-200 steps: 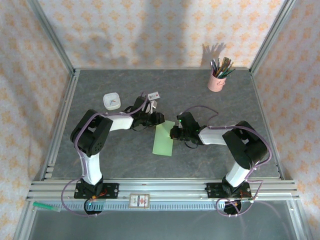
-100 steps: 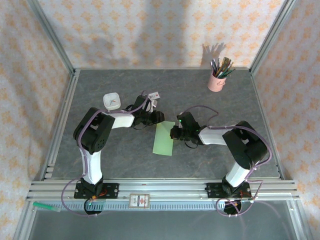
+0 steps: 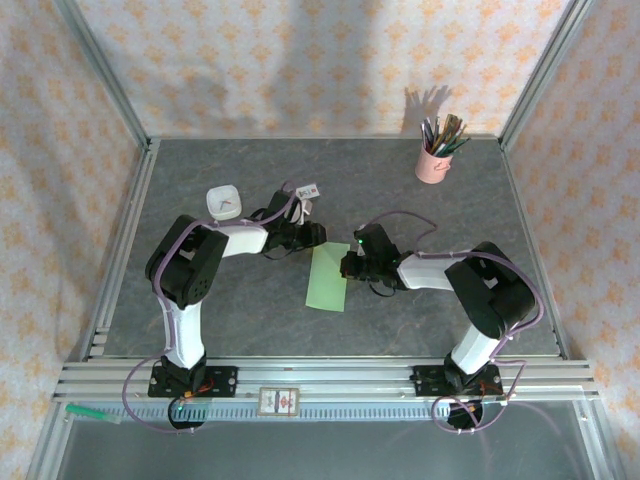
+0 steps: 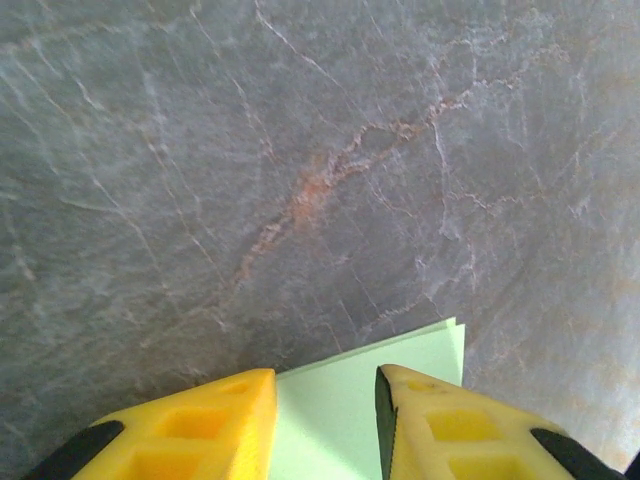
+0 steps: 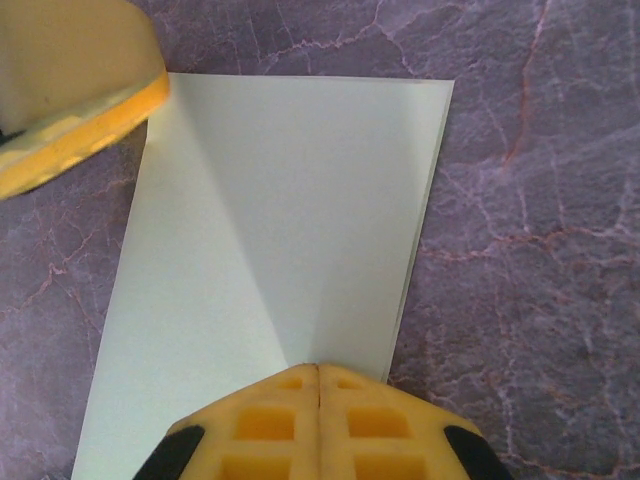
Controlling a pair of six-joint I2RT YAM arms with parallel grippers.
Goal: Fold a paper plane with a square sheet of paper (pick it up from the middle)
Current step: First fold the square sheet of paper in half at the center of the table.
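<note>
A grey, veined table (image 3: 420, 310) is seen from above, closed in by an aluminium frame (image 3: 105, 250) and backed by patterned peach walls (image 3: 300, 60) across the top and sides of the picture. The left arm (image 3: 185, 270) is bent up from the lower left and the right arm (image 3: 485, 290) from the lower right, and both are turned in toward the middle. Just below centre the sheet of paper (image 3: 327, 277) is laid flat on the table; it is pale green and plain, and is folded into a narrow upright rectangle. In the right wrist view the sheet of paper (image 5: 270, 260) is spread over the middle of the frame, with a doubled edge shown down its right side and a faint diagonal band of shade across it. The left gripper (image 3: 318, 236) is placed at the upper end of the sheet, and in its own wrist view the left gripper (image 4: 325, 385) is seen with its yellow fingers (image 4: 220, 420) held apart at the bottom of the frame, a corner of green paper lying between them. The right gripper (image 3: 347, 266) is set at the sheet's right edge; at the bottom centre of its wrist view the right gripper (image 5: 318, 372) is shown with its tips pressed together over the paper's near edge, and whether anything is pinched cannot be told. A pink pencil cup (image 3: 434, 163) is stood at the upper right, a white dish (image 3: 223, 201) is set at the left, and a small white card (image 3: 307, 190) is found just right of it
</note>
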